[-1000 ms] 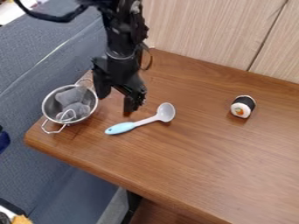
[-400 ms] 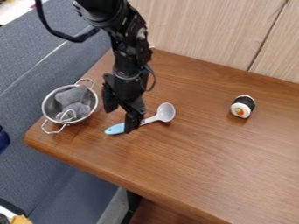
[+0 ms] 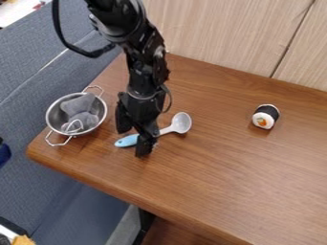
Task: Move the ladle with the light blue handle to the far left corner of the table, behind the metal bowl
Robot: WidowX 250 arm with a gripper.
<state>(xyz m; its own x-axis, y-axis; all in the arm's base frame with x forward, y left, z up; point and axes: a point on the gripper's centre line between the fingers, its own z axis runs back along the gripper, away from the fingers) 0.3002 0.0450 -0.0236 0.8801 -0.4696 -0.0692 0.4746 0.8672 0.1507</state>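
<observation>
The black gripper (image 3: 132,141) hangs over the light blue handle of a ladle (image 3: 181,123), its fingers spread apart, one on the left and one in front at the right. The ladle's pale grey bowl lies to the gripper's right, and part of the handle is hidden behind the front finger. Left of the gripper stands a metal colander (image 3: 52,114) with wire handles, holding a grey cloth-like thing (image 3: 81,119). Farther right on the table lies a toy sushi roll (image 3: 265,116), black around the side with a white end.
The wooden table (image 3: 217,162) has its rounded front edge running from the left corner down to the right. A light wood panel (image 3: 223,33) rises behind it. Blue-grey seating (image 3: 32,177) lies beyond the left edge.
The gripper has moved down and toward the front edge, from behind the ladle's handle to over it. The ladle, colander and sushi roll have kept their places.
</observation>
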